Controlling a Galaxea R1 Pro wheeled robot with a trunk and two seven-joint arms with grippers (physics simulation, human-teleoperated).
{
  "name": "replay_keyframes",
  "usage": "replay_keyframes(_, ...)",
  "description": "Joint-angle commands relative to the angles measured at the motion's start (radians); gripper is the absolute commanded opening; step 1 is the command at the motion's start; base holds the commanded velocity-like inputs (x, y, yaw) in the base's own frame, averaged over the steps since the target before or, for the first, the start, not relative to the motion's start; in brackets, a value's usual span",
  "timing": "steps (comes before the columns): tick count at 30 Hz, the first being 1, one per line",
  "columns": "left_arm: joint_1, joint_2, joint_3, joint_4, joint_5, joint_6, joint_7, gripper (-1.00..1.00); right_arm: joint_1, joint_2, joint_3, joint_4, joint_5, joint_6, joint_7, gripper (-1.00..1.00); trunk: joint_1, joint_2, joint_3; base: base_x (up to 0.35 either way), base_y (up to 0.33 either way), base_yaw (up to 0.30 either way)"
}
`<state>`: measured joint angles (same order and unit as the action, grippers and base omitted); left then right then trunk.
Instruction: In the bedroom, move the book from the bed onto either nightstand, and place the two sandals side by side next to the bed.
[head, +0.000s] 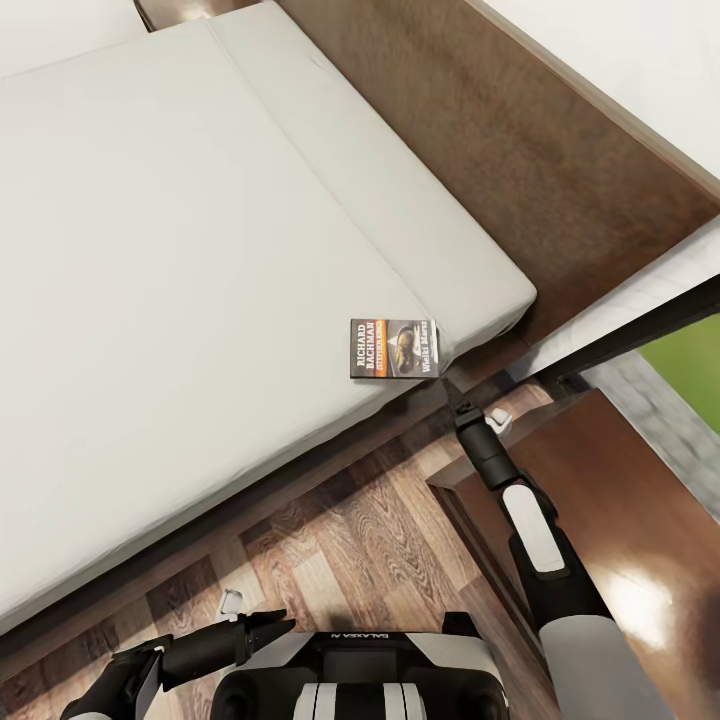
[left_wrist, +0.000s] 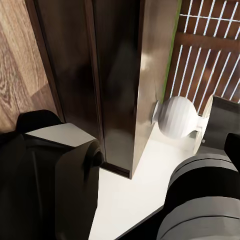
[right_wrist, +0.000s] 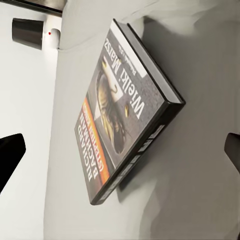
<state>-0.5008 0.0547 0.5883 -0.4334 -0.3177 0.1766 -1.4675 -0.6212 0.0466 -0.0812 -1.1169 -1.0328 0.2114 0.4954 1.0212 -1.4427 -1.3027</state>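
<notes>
The book (head: 395, 348) lies flat on the pale grey mattress of the bed (head: 180, 260), close to the mattress's near right corner, its dark cover and orange strip facing up. My right gripper (head: 463, 406) hovers just off that corner, a short way from the book. In the right wrist view the book (right_wrist: 125, 110) sits between the wide-apart black fingertips (right_wrist: 10, 155) of the open right gripper (right_wrist: 120, 152), untouched. The glossy reddish-brown nightstand (head: 620, 520) stands under my right arm. My left gripper (head: 272, 626) hangs low over the floor, open and holding nothing. The sandals are out of view.
The bed's dark wooden frame (head: 300, 470) runs between the mattress and the plank floor (head: 350, 540). A small white rounded object (left_wrist: 175, 116) stands by the nightstand's corner, and another white bit (head: 232, 600) lies on the floor. The window with grass (head: 690, 370) is at right.
</notes>
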Motion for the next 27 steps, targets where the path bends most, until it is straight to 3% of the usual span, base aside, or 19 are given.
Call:
replay_keyframes(1,-0.001,-0.001,0.008,-0.001,-0.011,0.011,-0.007,1.00,0.000,0.001,-0.003,0.000,-0.010,0.010,0.003,1.00,0.000,0.000,0.000,0.000,0.000,0.000)
replay_keyframes(13,-0.001,0.001,0.008,-0.001,-0.011,0.011,-0.007,1.00,0.000,0.001,-0.002,0.000,-0.009,0.010,0.003,1.00,0.000,0.000,0.000,0.001,0.000,0.000)
replay_keyframes(27,-0.001,0.001,0.008,-0.001,-0.011,0.011,-0.007,1.00,0.000,0.002,-0.002,0.000,-0.009,0.010,0.003,1.00,0.000,0.000,0.000,0.090,0.000,0.000)
